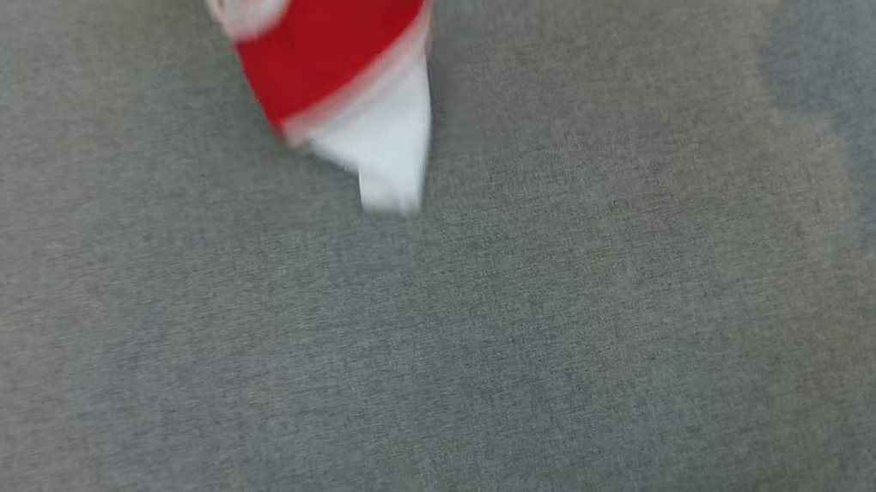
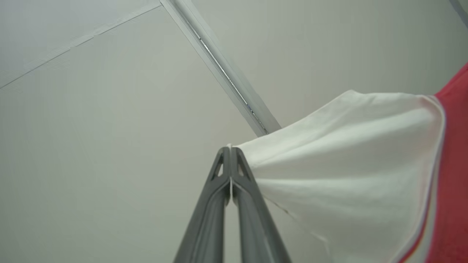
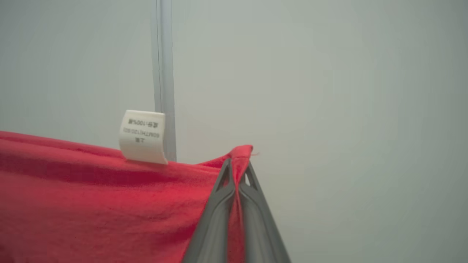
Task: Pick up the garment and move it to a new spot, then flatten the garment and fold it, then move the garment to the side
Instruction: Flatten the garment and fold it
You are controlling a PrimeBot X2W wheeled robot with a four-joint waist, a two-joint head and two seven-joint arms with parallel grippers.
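Garment (image 1: 338, 44), red with white panels, is hanging above the grey cloth surface (image 1: 456, 365), its white tip dangling free. Left gripper (image 2: 230, 150) is pinching a white edge between closed fingers, while right gripper (image 3: 238, 164) is clamping a red edge beside a white label (image 3: 142, 136).

Pale panels (image 2: 109, 120) are spreading either side of a slim metal strip (image 2: 226, 77); grey woven cloth (image 1: 458, 382) is covering the surface.

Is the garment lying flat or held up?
Held up: left gripper pinches the garment at its white part, right gripper at its red edge.
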